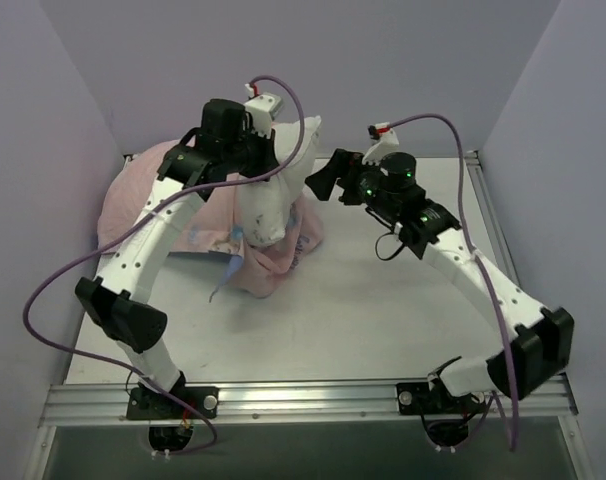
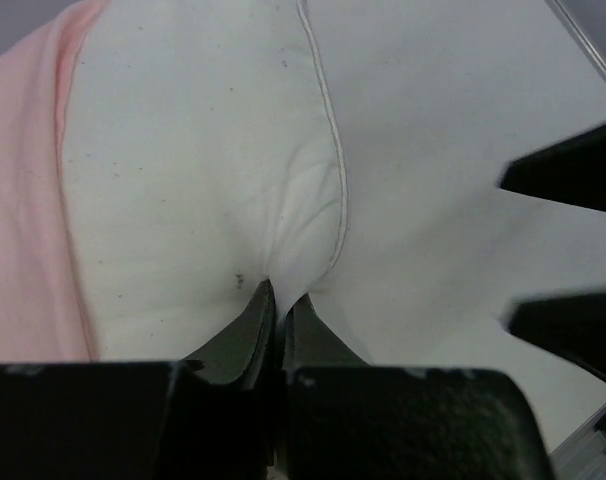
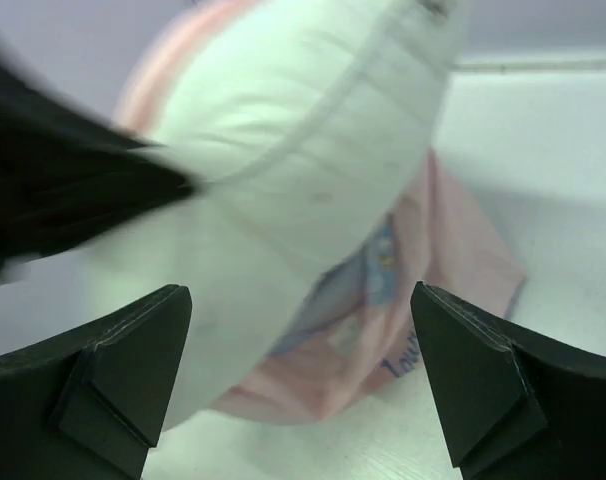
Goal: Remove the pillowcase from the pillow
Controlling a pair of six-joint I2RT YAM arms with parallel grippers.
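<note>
The white pillow [image 1: 273, 190] is lifted upright at the back of the table, its left part still inside the pillowcase [image 1: 273, 260], which shows pale pink with a little blue print and is bunched on the table. My left gripper [image 1: 266, 150] is shut on a fold of the pillow [image 2: 293, 250] near its piped seam. My right gripper [image 1: 321, 178] is open and empty just right of the pillow. In the right wrist view the pillow [image 3: 283, 150] and the pink pillowcase [image 3: 383, 340] lie ahead of the open fingers [image 3: 133, 370].
More pink fabric [image 1: 143, 190] spreads to the back left against the left wall. The table's metal rail [image 1: 313, 400] runs along the front, and a raised edge [image 1: 478, 200] borders the right side.
</note>
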